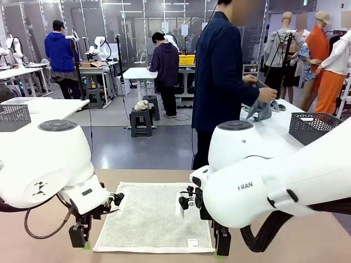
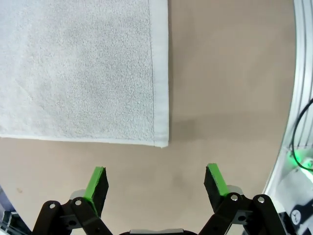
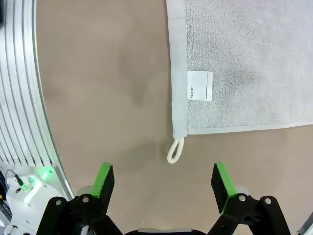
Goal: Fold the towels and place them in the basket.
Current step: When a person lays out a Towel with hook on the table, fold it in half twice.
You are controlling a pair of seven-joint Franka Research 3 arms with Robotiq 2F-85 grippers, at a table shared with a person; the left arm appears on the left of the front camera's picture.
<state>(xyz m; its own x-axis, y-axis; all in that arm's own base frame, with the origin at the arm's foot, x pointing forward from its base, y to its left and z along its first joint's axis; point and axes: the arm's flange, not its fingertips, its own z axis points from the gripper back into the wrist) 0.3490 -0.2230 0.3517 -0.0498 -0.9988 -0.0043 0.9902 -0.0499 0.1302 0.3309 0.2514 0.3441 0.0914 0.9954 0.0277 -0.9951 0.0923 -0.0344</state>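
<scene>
I see cream towel (image 1: 153,216) flat on table (image 1: 307,249) btwn claws | L claw (image 2: 156,178) wide open, empty, its corner just ahead | R claw (image 3: 162,176) same, loop (image 3: 175,149) just ahead | long axis prob. front-to-back

We are seeing the towel (image 2: 78,68) running off the top and left edges in the left wrist view. In the right wrist view the towel (image 3: 244,58) is running off the top and right edges. In the front view the big right arm (image 1: 274,186) is covering part of the towel's right side and the bottom of the dark basket (image 1: 312,123). The little label (image 1: 192,242) there is looking too tiny for us to read. Another basket (image 1: 13,116) is getting cut off by the left edge.
</scene>
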